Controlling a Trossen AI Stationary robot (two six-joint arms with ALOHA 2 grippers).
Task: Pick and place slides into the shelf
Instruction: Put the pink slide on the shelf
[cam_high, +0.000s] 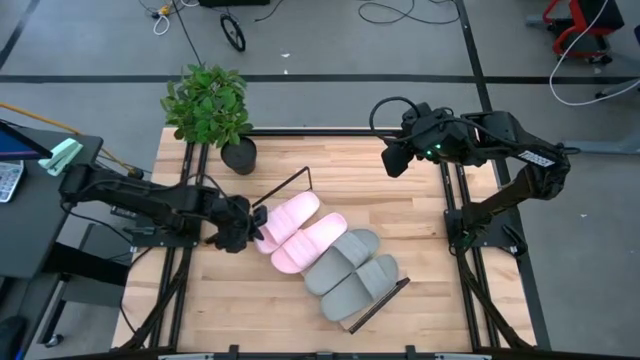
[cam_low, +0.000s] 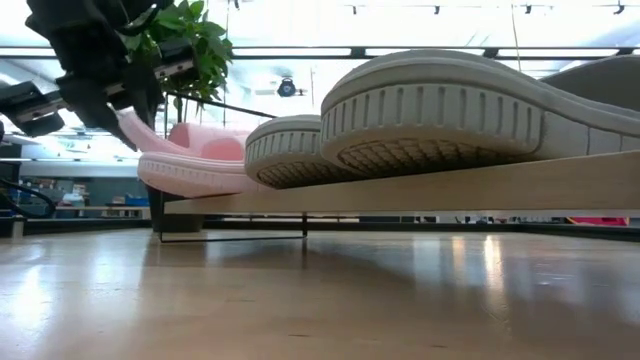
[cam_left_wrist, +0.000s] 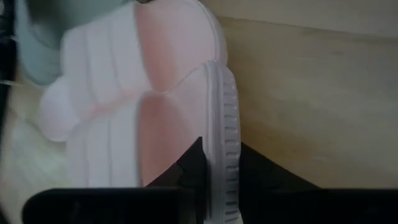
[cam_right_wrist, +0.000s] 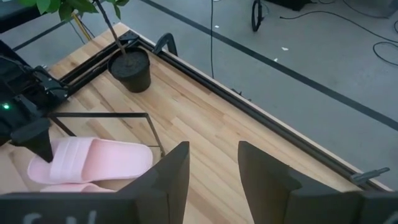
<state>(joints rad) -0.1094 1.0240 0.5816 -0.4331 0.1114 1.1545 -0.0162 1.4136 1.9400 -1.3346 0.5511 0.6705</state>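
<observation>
Two light pink slides and two grey slides lie side by side on the shelf, a light-wood board with black frame ends. In the low view the grey soles overhang the board's edge. My left gripper is shut on the far pink slide at the end nearest the table's left edge. My right gripper hangs open above the table's far right part, away from the slides. My left gripper pinches the side rim of the pink slide at its left end. One finger sits inside on the footbed and the other outside the sole. The fingers come slanting from the table's left. The held end is tipped up; the rest lies on the shelf.
A potted plant stands at the table's far left, close behind the shelf's frame end. Black rails run along the table's left and right sides. Bare wood lies between the slides and the right arm.
</observation>
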